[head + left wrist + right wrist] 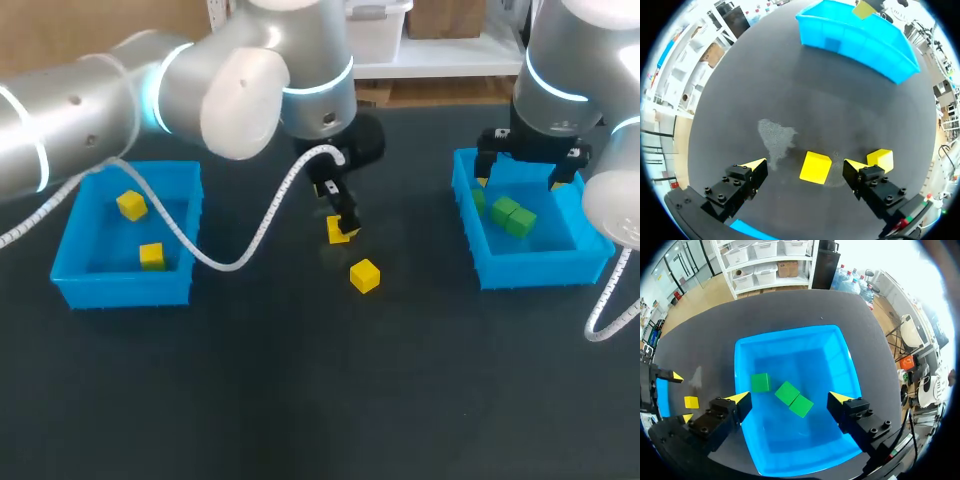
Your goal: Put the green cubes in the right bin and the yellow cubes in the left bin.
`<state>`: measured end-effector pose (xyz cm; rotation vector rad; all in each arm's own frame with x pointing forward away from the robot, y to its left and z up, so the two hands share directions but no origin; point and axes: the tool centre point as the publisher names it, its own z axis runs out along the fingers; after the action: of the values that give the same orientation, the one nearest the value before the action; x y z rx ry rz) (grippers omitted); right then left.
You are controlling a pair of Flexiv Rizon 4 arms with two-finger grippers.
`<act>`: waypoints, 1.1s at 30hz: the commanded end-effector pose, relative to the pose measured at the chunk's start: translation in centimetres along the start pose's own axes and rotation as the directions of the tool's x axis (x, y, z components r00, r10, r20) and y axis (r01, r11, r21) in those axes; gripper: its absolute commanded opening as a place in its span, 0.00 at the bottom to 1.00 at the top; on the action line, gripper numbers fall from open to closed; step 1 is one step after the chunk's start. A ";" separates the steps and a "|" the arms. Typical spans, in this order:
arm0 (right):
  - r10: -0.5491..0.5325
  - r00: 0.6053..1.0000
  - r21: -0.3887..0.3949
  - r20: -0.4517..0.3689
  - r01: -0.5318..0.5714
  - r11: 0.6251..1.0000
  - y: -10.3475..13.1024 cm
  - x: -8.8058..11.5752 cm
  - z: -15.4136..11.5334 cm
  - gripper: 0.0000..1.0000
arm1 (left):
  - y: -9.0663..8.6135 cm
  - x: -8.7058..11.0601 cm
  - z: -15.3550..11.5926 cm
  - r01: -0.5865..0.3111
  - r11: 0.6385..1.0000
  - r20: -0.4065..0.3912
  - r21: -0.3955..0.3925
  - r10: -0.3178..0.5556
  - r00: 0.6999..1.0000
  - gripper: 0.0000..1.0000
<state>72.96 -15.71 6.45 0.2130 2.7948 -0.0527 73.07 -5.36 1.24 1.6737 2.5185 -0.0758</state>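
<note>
— So, which cube is nearer the left hand [805,166]?
— The yellow cube [815,168] on the table [790,90], between its wide-open, empty fingers [754,167]; the other cube [365,275] sits at five o'clock.

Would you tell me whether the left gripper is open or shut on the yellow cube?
Open: the yellow cube lies between the fingers of the left gripper, a gap on each side.
</note>
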 end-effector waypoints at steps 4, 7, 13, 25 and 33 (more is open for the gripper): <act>0.001 1.000 -0.001 0.003 -0.001 1.000 -0.1 0.1 0.0 1.00 | 0.1 0.0 0.7 -0.004 1.000 -0.032 0.007 0.004 0.999 1.00; 0.001 1.000 -0.001 0.003 -0.001 1.000 -0.1 0.1 0.0 1.00 | 0.0 0.2 1.0 -0.004 1.000 -0.040 0.005 0.004 0.999 1.00; 0.001 1.000 -0.001 0.003 -0.001 1.000 -0.1 0.1 0.0 1.00 | -0.4 0.6 1.4 0.008 1.000 -0.054 0.000 -0.008 0.999 0.00; 0.001 1.000 -0.001 0.003 -0.001 1.000 -0.1 0.1 0.0 1.00 | -0.6 2.0 0.9 0.068 0.998 -0.038 -0.011 -0.068 0.997 0.00; 0.001 1.000 -0.001 0.003 -0.001 1.000 -0.1 0.1 0.0 1.00 | 2.6 2.9 -4.2 0.163 0.984 0.055 -0.072 -0.159 0.986 0.00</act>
<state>72.96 -15.71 6.45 0.2130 2.7948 -0.0527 74.95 -3.13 3.04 1.4603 2.6061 -0.0155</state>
